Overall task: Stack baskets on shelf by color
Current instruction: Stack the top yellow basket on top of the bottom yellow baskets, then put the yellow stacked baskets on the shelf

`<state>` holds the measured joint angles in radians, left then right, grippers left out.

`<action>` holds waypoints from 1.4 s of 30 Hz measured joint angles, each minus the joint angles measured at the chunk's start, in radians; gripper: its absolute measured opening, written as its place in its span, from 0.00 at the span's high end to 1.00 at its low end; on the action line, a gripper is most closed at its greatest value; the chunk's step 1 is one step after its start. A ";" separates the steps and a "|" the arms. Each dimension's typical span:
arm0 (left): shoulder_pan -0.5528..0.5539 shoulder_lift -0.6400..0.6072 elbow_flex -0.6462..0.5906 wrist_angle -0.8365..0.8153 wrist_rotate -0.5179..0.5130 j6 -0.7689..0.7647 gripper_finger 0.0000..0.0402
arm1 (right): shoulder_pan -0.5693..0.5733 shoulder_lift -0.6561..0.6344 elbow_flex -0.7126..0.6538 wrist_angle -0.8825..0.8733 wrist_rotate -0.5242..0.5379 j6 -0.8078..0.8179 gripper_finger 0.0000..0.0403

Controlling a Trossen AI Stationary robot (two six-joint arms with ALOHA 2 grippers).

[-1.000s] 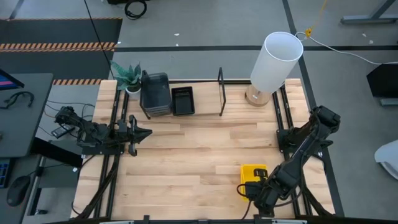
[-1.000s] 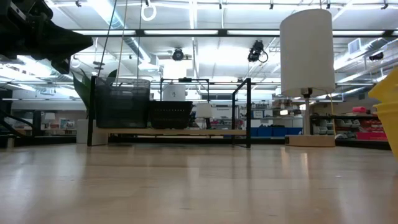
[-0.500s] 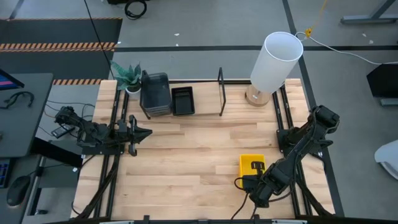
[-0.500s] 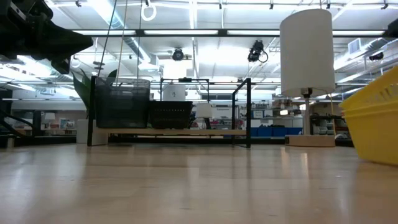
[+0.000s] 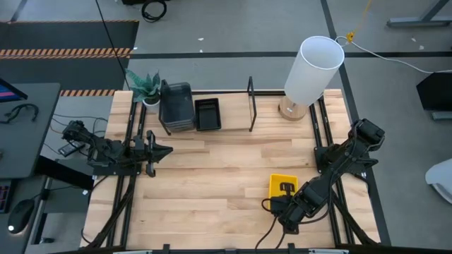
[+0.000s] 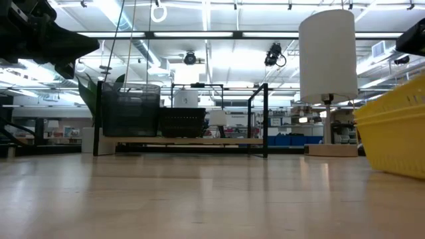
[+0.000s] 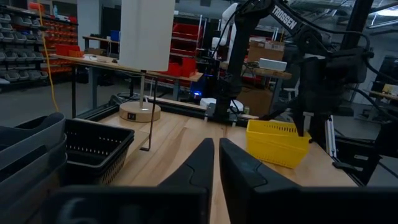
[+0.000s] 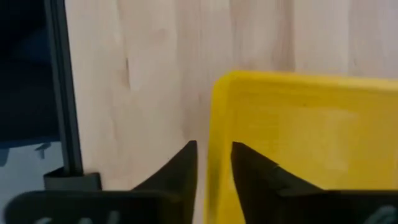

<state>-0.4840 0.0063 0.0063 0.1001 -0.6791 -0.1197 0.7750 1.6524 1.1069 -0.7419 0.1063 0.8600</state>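
A yellow basket [image 5: 282, 183] sits near the table's right near part; it also shows at the right of the low view [image 6: 395, 136] and in the left wrist view [image 7: 277, 142]. My right gripper [image 5: 288, 190] is partly open around its wall. The shelf [image 5: 212, 129] lies along the far edge and carries a stack of grey baskets [image 5: 176, 106] and a black basket [image 5: 207, 113]. My left gripper [image 5: 167, 149] waits shut at the table's left side, touching nothing. My right gripper [image 8: 213, 155] straddles the yellow basket's wall at its rim [image 8: 217, 118], on the side facing the table's near edge. One finger [image 8: 252, 165] is inside the basket and one finger [image 8: 183, 162] outside. The fingers come from above, slanting from the near right. The basket looks tilted in the low view.
A tall white cylinder lamp [image 5: 314, 63] stands at the far right, next to the shelf's right end loop [image 5: 251, 104]. A small plant [image 5: 145, 86] stands at the shelf's left end. Bare wood lies between the yellow basket and the shelf.
My right gripper has carried the yellow basket from the near right edge toward the far edge and slightly left. In the low view the basket has come in from the right and now shows more fully. The gripper has begun to open.
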 joint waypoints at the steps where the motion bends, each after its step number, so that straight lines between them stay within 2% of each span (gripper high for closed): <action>1: 0.000 0.000 0.000 0.000 0.000 0.000 0.92 | 0.000 0.000 0.000 0.000 0.009 -0.003 0.74; 9: 0.000 0.000 0.000 0.000 0.000 0.000 0.92 | -0.016 0.000 0.000 0.000 0.024 -0.023 0.54; 16: 0.000 0.000 0.000 0.000 0.000 0.000 0.94 | -0.018 0.000 0.000 0.000 0.018 -0.034 0.47; 26: 0.000 0.000 0.000 0.000 0.000 0.000 0.91 | -0.015 0.012 0.000 0.008 0.071 -0.054 0.46; 35: 0.000 0.000 0.000 0.003 0.000 0.000 0.94 | -0.002 0.139 0.000 0.012 0.049 -0.102 0.50; 39: 0.000 0.000 0.000 0.002 0.000 0.000 0.92 | -0.011 0.147 0.000 0.004 0.049 -0.109 0.54; 42: 0.000 0.000 0.000 0.001 0.000 0.001 0.91 | -0.012 0.142 0.000 0.003 0.049 -0.088 0.61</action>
<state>-0.4843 0.0063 0.0063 0.1013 -0.6788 -0.1188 0.7626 1.7948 1.1069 -0.7389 0.1556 0.7718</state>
